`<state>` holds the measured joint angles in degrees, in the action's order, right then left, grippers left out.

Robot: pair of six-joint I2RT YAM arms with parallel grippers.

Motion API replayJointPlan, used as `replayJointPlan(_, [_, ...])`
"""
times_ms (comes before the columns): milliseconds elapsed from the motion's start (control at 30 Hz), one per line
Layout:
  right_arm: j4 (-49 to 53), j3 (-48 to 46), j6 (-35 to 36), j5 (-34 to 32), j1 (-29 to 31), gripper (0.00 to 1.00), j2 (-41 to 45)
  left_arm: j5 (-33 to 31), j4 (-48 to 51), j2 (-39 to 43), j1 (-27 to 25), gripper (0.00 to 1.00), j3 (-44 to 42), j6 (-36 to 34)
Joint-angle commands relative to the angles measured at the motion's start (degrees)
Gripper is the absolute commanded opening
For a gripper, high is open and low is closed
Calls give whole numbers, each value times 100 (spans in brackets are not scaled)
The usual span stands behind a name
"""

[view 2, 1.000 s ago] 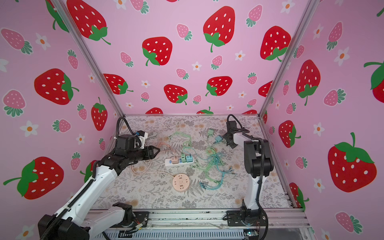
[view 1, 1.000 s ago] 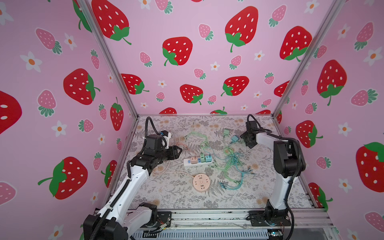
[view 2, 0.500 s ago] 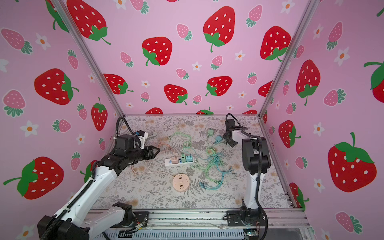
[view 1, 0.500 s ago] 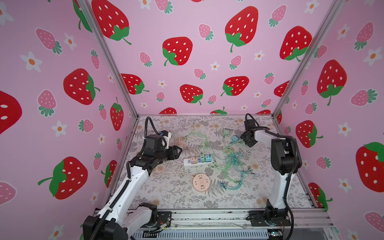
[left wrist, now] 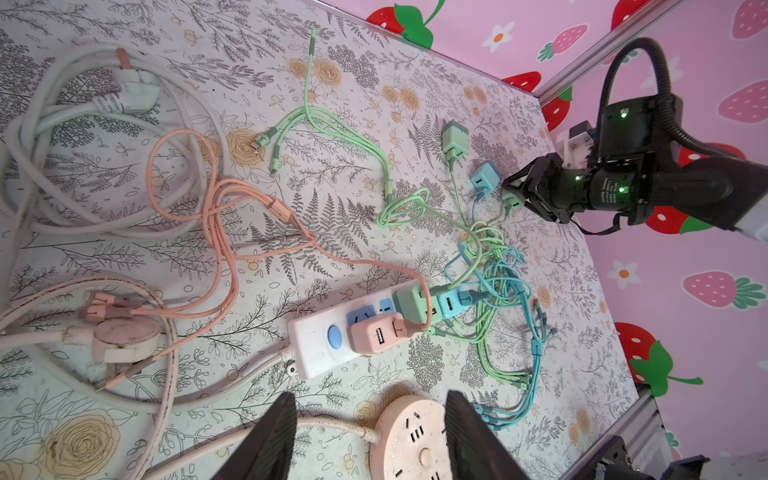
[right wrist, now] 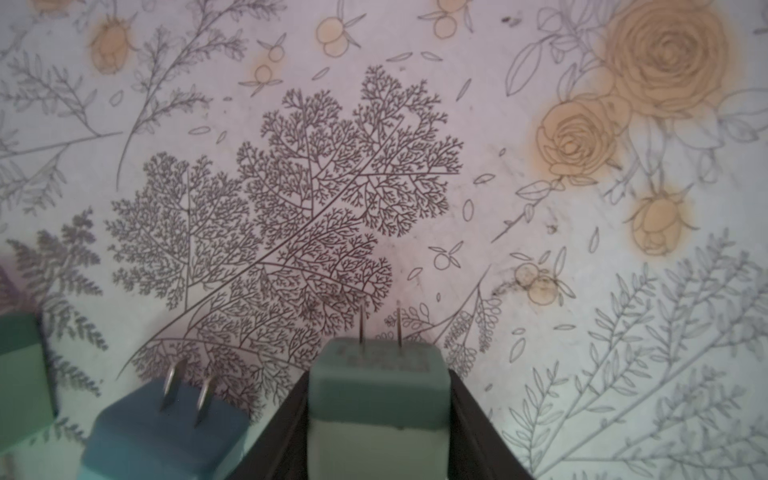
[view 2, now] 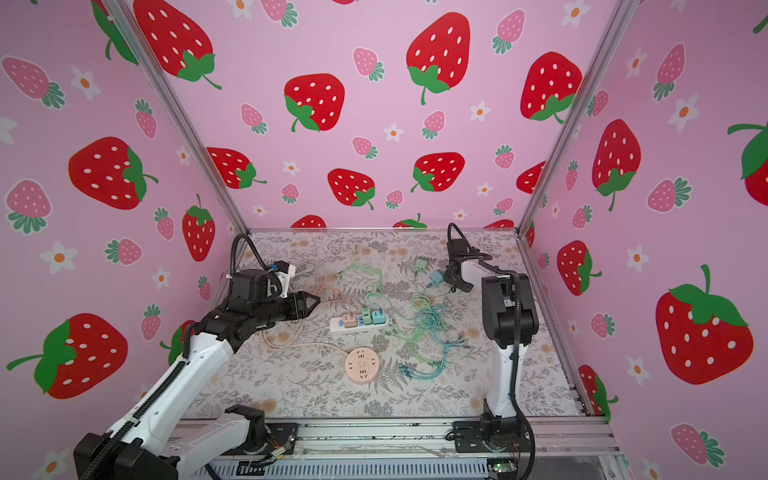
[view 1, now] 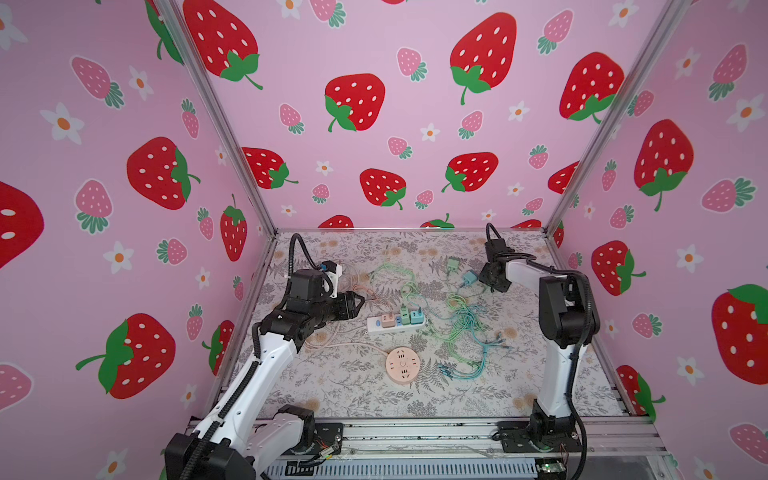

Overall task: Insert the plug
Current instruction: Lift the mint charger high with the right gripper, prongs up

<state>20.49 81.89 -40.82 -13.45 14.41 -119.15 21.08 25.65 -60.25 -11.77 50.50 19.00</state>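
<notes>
In the right wrist view a green plug (right wrist: 378,386), prongs pointing away, sits between the jaws of my right gripper (right wrist: 378,374), and both black fingers (right wrist: 465,411) press on its sides. In both top views this gripper (view 1: 490,278) is low over the floral table at the back right. A blue plug (right wrist: 166,428) lies right beside the held one. The white power strip (view 1: 376,326) lies mid-table with a pink, a green and a blue plug in it. Left of the strip, my left gripper (view 1: 361,302) hovers open and empty.
A round pink socket hub (view 1: 402,365) lies in front of the strip. Tangled green and blue cables (view 1: 465,328) spread between the strip and the right arm. Another green plug (view 1: 453,264) lies at the back. Pink and white cords (left wrist: 124,208) coil at the left.
The right gripper's jaws have closed in on the green plug, and its arm has shifted slightly. The left arm has not moved.
</notes>
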Motion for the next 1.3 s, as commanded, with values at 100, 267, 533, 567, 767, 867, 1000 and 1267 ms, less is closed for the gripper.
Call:
replayJointPlan(100, [-769, -819, 1770, 1113, 38, 44, 968, 124, 131, -9, 25, 60, 178, -94])
replayJointPlan(267, [-876, -961, 2508, 1281, 43, 38, 1508, 184, 144, -15, 24, 60, 298, -68])
replayJointPlan(533, [-1205, -1032, 3427, 2052, 42, 29, 2587, 214, 194, -41, 25, 60, 425, -22])
replayJointPlan(567, [-1256, -1025, 3537, 2229, 47, 29, 2743, 221, 192, -28, 26, 60, 434, -3])
replayJointPlan(767, [-1608, -975, 4009, 2649, 111, 28, 3559, 403, 237, -60, 25, 60, 544, -1])
replayJointPlan(867, [-1592, -792, 4148, 2784, 143, 27, 3788, 440, 209, -50, 22, 60, 549, 35])
replayJointPlan(1000, [-1501, -518, 4317, 2831, 180, 27, 3946, 517, 143, -62, 20, 60, 554, 103])
replayJointPlan(1267, [-1546, -100, 4500, 3323, 223, 26, 4236, 669, 89, -48, 25, 60, 547, 152])
